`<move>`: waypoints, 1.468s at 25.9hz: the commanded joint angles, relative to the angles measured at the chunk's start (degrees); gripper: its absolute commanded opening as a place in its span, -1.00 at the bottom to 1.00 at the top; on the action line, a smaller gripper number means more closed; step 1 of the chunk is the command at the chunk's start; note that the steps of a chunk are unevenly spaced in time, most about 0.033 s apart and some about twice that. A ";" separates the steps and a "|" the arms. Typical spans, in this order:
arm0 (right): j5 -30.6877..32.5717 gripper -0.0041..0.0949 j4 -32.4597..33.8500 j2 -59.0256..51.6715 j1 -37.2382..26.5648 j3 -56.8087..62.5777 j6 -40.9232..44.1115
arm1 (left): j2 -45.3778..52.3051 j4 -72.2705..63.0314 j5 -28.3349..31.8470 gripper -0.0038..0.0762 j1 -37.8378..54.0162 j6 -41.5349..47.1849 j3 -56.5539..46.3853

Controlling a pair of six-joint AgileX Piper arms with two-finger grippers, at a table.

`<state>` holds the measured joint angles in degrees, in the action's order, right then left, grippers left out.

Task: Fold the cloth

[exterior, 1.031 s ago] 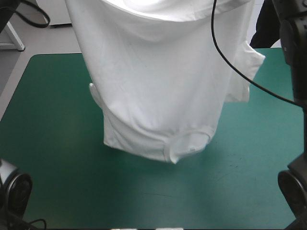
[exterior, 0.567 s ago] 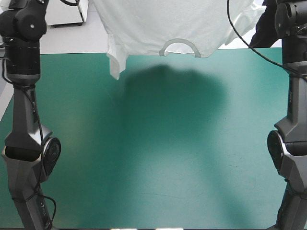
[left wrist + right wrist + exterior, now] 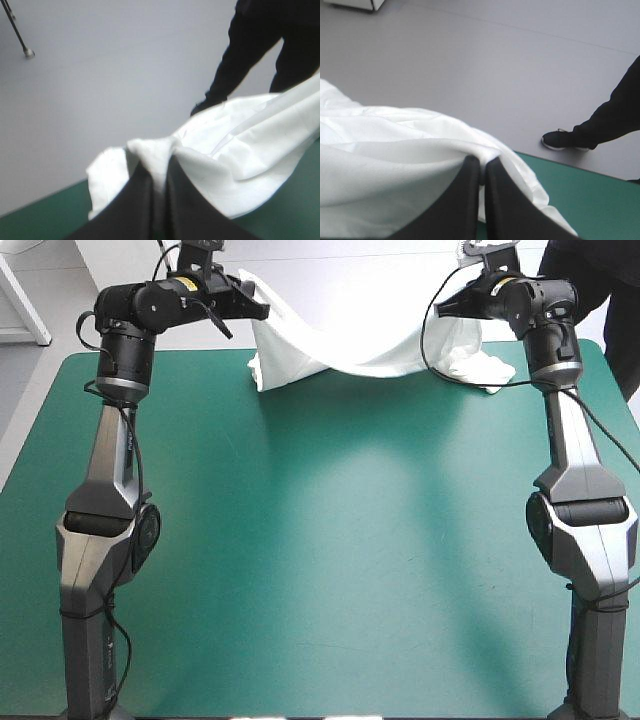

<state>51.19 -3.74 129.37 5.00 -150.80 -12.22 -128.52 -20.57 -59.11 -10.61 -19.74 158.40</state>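
The left pincer point(image 3: 262, 312), a pair of broad black curved fins at the end of a dark jointed arm, is clamped on a bunched fold of the white short-sleeved cloth T-shirt point(image 3: 350, 345). In the left wrist view its fingers point(image 3: 137, 200) stand all but together, with a thin ridge of white cloth squeezed up between them at the tip of the left pincer point(image 3: 159, 167). The right pincer point(image 3: 440, 308), built the same, grips another part of the garment. In the right wrist view its two fingers point(image 3: 465, 200) are nearly closed, and the sheet folds over the tips of the right pincer point(image 3: 482, 162).

Both pincers are raised above the far edge of the desk point(image 3: 330, 540), a flat top under a teal-green cover. The left one is over the desk's far-left part and the right one over its far-right part.

The T-shirt is stretched between them along that far edge and sags in the middle in a loose, twisted band. Below the left pincer a folded end hangs down and seems to touch the desk. Beyond the right pincer, toward the desk's far-right corner, a crumpled lump of cloth lies on the cover.

From the left wrist, the T-shirt point(image 3: 240, 150) spreads ahead of the fingers, with the desk point(image 3: 30, 220) beneath it. From the right wrist, the T-shirt point(image 3: 380, 165) fills the space beside the fingers, and the desk point(image 3: 600, 200) shows on the other side.
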 commanded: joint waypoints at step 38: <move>20.40 -0.95 -1.06 -30.95 3.41 55.40 2.60 | 33.12 4.94 -14.63 -0.96 -6.50 5.29 -68.43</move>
<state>70.84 -7.31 105.98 8.16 -99.72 -9.31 -102.81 -15.96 -70.84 -16.38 -14.12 96.07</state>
